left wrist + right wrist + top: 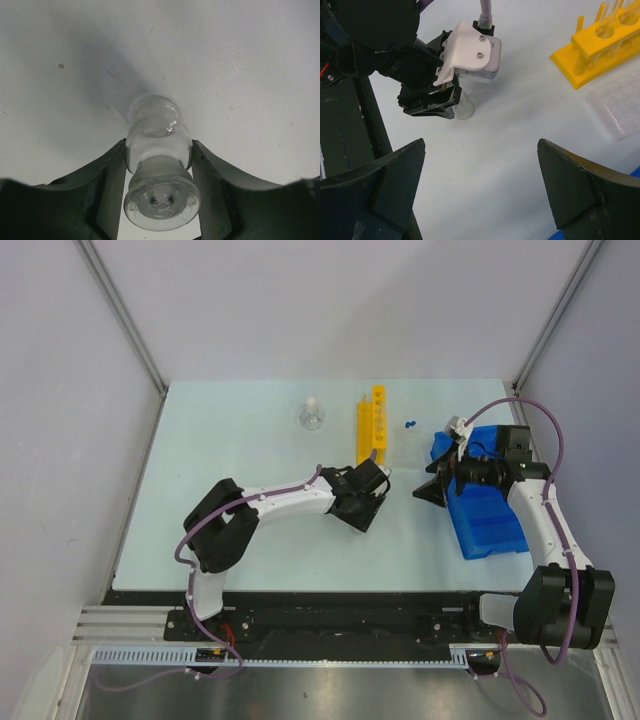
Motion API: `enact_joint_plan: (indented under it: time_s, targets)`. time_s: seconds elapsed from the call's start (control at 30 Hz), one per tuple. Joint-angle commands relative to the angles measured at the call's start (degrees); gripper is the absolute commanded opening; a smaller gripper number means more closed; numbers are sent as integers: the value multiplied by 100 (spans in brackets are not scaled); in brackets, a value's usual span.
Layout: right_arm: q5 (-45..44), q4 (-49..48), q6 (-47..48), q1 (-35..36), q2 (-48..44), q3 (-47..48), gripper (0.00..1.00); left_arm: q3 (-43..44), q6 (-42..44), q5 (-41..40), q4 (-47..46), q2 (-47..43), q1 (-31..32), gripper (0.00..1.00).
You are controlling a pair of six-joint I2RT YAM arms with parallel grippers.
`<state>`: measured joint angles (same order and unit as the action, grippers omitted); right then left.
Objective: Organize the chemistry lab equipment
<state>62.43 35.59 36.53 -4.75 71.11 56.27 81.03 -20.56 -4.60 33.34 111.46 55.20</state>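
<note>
My left gripper (158, 150) is shut on a small clear beaker (159, 145), both fingers pressed against its sides just above the pale table. From the right wrist view the same beaker (465, 107) shows under the left gripper's fingers. In the top view the left gripper (372, 485) sits just below the yellow holed tube rack (372, 425). My right gripper (481, 142) is open and holds nothing; it hangs at the left edge of the blue compartmented bin (485, 512). The small clear flask with white stopper (312, 415) stands at the back.
Two blue-capped tubes (410, 424) lie right of the rack. A clear tray (619, 111) lies flat beside the rack (600, 42). Grey walls close in the table on three sides.
</note>
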Motion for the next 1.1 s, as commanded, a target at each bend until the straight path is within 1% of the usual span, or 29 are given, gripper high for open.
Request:
enact_joint_plan:
  time_s: [0.0,0.07,0.1,0.2,0.37,0.5,0.57,0.63,0.67,0.73,0.77,0.83,0.87,0.9,0.93,0.97,1.0,1.07]
  targets:
    - [120,18,143,-43,17,15,100,220,-63,-243,129,-80,44,64]
    - [111,26,187,-52,8,15,100,194,-63,-278,76,-142,52,72]
    - [111,61,205,-69,17,7,100,159,-80,-296,50,-255,52,79]
    - [137,123,310,-104,-1,16,100,123,-106,-348,6,-466,52,88]
    - [357,404,688,-184,-27,7,100,53,-124,-322,-178,-906,52,93]
    - [427,615,1004,-280,-80,16,100,-350,-142,-278,-495,-1521,44,98]
    - [463,668,1092,-324,-89,16,100,-544,-150,-296,-714,-1977,44,100]
    - [471,686,1145,-325,-124,16,100,-860,-142,-322,-933,-2294,9,100]
    - [471,668,1180,-307,-133,16,100,-957,-133,-331,-996,-2600,-18,100]
    - [402,581,1128,-246,-176,16,100,-1256,-72,-401,-1110,-2953,-114,100]
    - [340,476,1093,-132,-237,16,100,-1361,-63,-427,-1145,-3320,-158,100]
    - [130,501,1285,26,-308,24,100,-1704,-36,-428,-1277,-3726,-378,100]
    - [59,710,1469,140,-369,16,100,-1818,-19,-349,-1321,-3972,-483,100]
    - [24,877,1784,324,-387,16,100,-2054,-19,-296,-1356,-4409,-754,100]
    - [-55,1018,2179,422,-405,16,100,-2170,16,-200,-1452,-4666,-913,100]
    - [-117,1081,2243,457,-423,16,100,-2284,60,18,-1506,-4869,-1080,100]
    - [-196,1081,2209,745,-388,33,100,-2450,113,134,-1532,-5271,-1447,100]
    - [-450,1160,2279,940,-326,77,100,-2540,315,318,-1454,-5537,-1827,100]
